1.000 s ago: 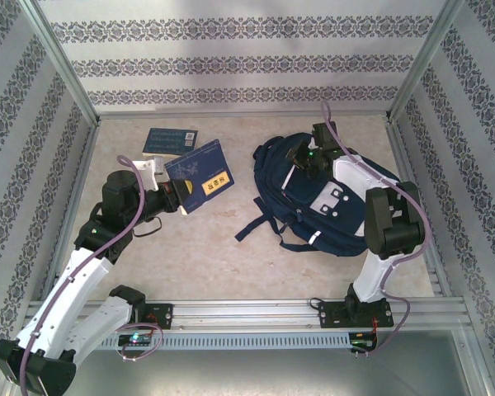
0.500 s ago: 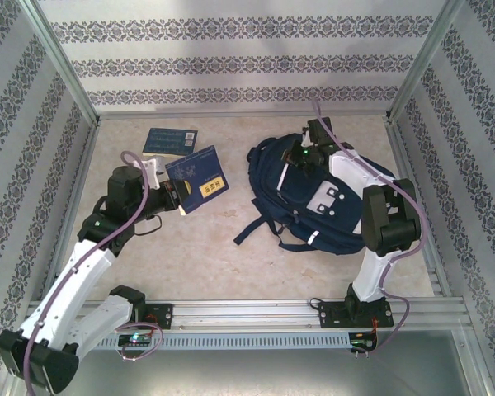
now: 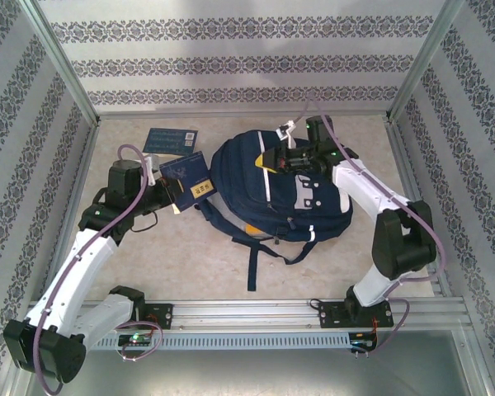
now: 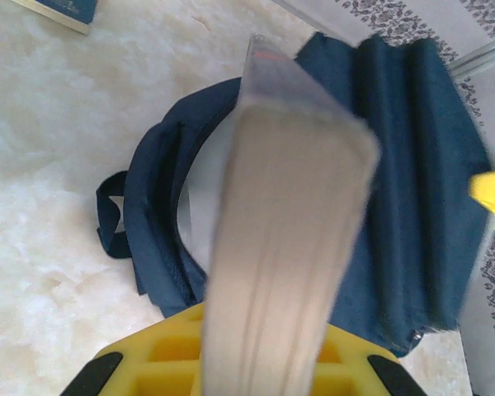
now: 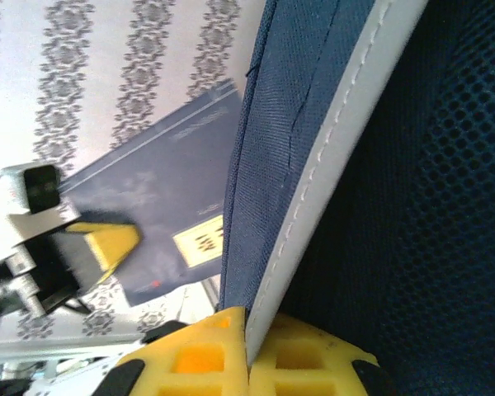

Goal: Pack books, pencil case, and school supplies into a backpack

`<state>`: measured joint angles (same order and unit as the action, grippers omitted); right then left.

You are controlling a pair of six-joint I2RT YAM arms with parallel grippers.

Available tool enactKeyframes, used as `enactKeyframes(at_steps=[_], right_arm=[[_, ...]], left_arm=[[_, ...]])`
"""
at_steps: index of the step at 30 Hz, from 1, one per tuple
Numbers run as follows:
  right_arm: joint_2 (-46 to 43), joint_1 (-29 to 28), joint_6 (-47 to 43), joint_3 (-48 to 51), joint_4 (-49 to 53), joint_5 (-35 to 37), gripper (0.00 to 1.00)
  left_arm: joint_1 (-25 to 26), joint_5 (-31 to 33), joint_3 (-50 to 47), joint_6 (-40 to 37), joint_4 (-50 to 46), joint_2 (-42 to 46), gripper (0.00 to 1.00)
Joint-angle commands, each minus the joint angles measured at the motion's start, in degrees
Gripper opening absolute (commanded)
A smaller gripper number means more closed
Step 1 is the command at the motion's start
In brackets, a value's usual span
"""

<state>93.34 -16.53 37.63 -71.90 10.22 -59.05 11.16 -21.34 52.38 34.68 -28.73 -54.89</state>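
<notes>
From the top camera I see my left gripper [image 3: 176, 194] closed on a thin dark blue softcover book with a yellow label [image 3: 191, 181]. It grips the book by one edge and holds it tilted above the beige stone-patterned table [image 3: 190, 264], just beside the left side of the large navy blue fabric backpack [image 3: 272, 198]. In the left wrist camera the book [image 4: 289, 231] stands edge-on between the yellow pads [image 4: 148, 363], with the backpack [image 4: 412, 165] right behind it.

My right gripper [image 3: 282, 157] is at the far upper part of the backpack. In the right wrist camera its jaws are pressed together on a navy fabric edge with white piping [image 5: 313, 206], so it is holding the backpack. The backpack lies on the middle of the table, its dark straps [image 3: 252, 260] trailing toward the near edge.

A second dark blue book [image 3: 169, 140] lies flat near the far left corner, apart from the backpack.
</notes>
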Motion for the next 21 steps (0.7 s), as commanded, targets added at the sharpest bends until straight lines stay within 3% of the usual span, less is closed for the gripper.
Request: enactKeyframes(at_steps=[1,5,10,15,21], right_arm=[[-3.5,0.2,2.0,-0.9,-7.5,-10.8,0.0],[-3.6,0.0,11.1,-0.2,-18.0,-13.7,0.0],[-4.1,-0.6,16.0,-1.4,-22.3,-15.2,0.0],[-6.2,-0.8,17.3,-1.7,-22.8,-16.3,0.0],[-6.0,-0.7,21.2,-3.5,-23.4,-17.0,0.0]], left_arm=[[-1.1,0.3,2.5,-1.6,-1.1,1.1,0.0],[-1.4,-3.8,1.7,0.0,2.4,2.1,0.0],[-1.5,-16.6,-4.4,10.3,17.7,-0.6,0.0],[-1.5,-24.8,-7.6,16.5,27.6,-4.0,0.0],[-1.5,-30.7,-7.9,16.9,28.4,-8.0,0.0]])
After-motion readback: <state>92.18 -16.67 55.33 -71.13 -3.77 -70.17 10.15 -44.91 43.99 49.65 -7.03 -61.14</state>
